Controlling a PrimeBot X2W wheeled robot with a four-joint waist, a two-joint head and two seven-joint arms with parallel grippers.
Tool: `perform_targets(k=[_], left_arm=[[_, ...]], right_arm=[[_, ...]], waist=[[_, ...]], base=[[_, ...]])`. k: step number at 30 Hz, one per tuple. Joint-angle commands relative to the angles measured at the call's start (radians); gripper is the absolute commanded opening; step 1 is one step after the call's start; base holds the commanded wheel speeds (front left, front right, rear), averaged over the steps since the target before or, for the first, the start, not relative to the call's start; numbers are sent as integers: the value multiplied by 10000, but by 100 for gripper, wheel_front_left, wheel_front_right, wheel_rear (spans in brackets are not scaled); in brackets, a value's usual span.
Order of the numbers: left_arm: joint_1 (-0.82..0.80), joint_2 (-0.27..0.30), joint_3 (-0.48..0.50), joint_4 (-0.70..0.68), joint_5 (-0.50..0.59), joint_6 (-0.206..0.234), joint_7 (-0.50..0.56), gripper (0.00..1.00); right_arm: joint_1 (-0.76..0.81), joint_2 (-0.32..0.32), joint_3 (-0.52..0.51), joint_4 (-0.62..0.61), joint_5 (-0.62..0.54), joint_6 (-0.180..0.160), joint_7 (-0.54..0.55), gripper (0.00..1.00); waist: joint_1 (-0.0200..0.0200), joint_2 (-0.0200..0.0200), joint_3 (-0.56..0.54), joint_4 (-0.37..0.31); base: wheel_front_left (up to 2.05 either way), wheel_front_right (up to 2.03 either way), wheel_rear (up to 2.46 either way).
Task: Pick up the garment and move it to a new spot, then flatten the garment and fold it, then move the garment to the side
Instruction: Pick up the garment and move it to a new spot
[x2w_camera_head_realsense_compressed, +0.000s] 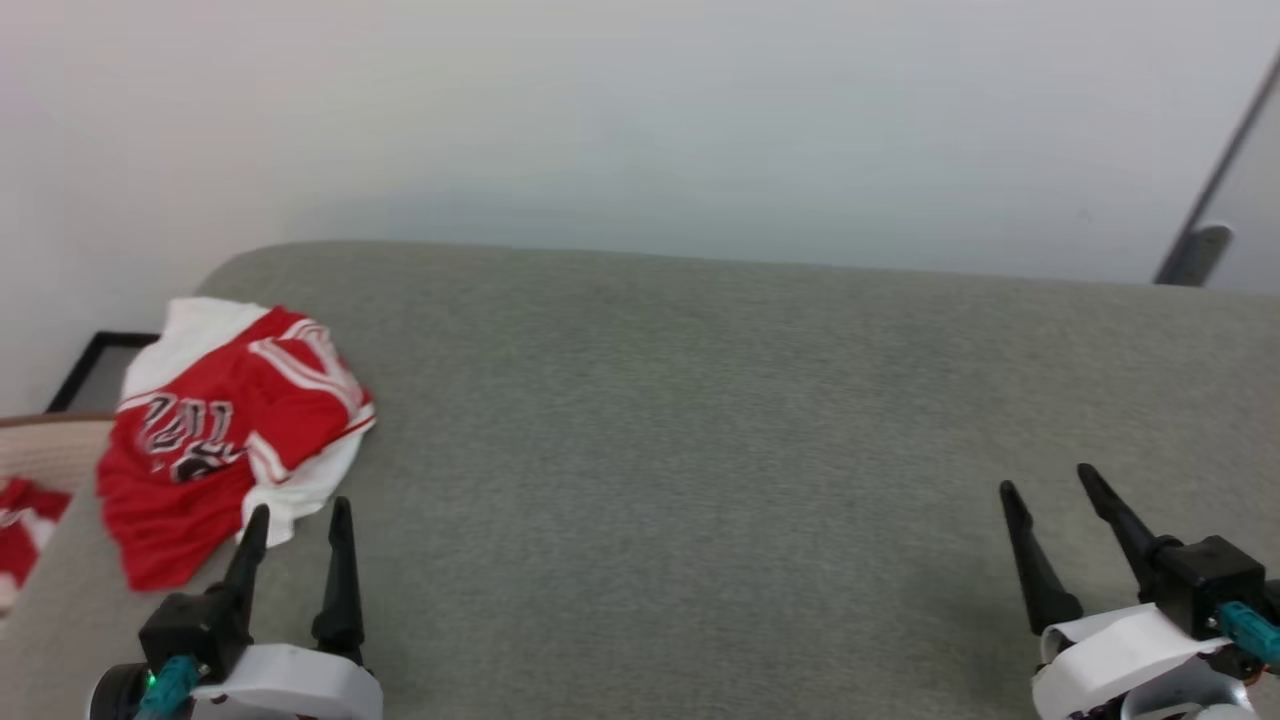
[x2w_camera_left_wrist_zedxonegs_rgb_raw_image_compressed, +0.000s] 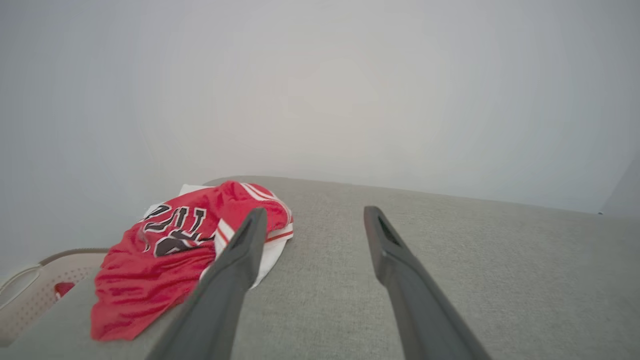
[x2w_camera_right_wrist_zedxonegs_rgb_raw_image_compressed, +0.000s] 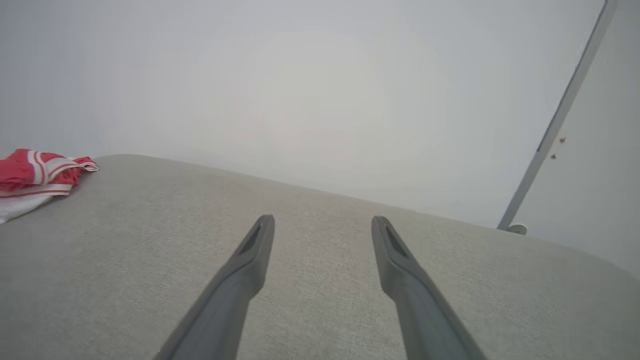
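Left pincer (x2w_camera_head_realsense_compressed: 300, 507) stands wide and empty, tips up in the air short of the crumpled shirt (x2w_camera_head_realsense_compressed: 220, 430) bunched at the left edge of the grey cushion (x2w_camera_head_realsense_compressed: 700, 420), beside the basket (x2w_camera_head_realsense_compressed: 50, 450), seemingly poised for the pickup. Right pincer (x2w_camera_head_realsense_compressed: 1045, 478), equally wide, hovers far off toward the right edge, probably reserved for flattening.

Flat woven fabric surface (x2w_camera_head_realsense_compressed: 700, 450): uniform speckled grey. At the surface's left end, crumpled mesh jersey garment (x2w_camera_head_realsense_compressed: 200, 470): red body, white sleeves, white-and-red striped trim, black lettering outlined white. Off the surface's left edge, perforated plastic basket (x2w_camera_left_wrist_zedxonegs_rgb_raw_image_compressed: 30, 300): beige. Over the surface, left gripper (x2w_camera_head_realsense_compressed: 300, 505) and right gripper (x2w_camera_head_realsense_compressed: 1046, 478): black fingers, white wrist shells.
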Motion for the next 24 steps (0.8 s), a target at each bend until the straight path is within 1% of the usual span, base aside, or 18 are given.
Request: perform_targets(k=[1,5,13,19,24], left_arm=[[15,-36,55,-68,-56,107,-2,100],[103,-53,134,-258,-84,323,37,100],[140,24,194,-573,-213,421,228,100],[269,27,149,-832,-269,495,374,100],[305,-11,75,-1019,-328,564,485,100]], right_arm=[[23,5,120,-69,73,-14,22,100],[-86,-25,398,-85,203,-14,30,100],[-419,-39,991,101,363,-14,-118,100],[-581,-60,1212,290,458,-14,-210,100],[-684,-86,1306,365,502,-14,-246,100]], waist=[[0,0,-87,496],[0,0,-134,1093],[0,0,-165,2095],[0,0,-167,2546],[0,0,-134,2742]], base=[[0,0,0],[0,0,0],[0,0,0],[0,0,0],[0,0,0]])
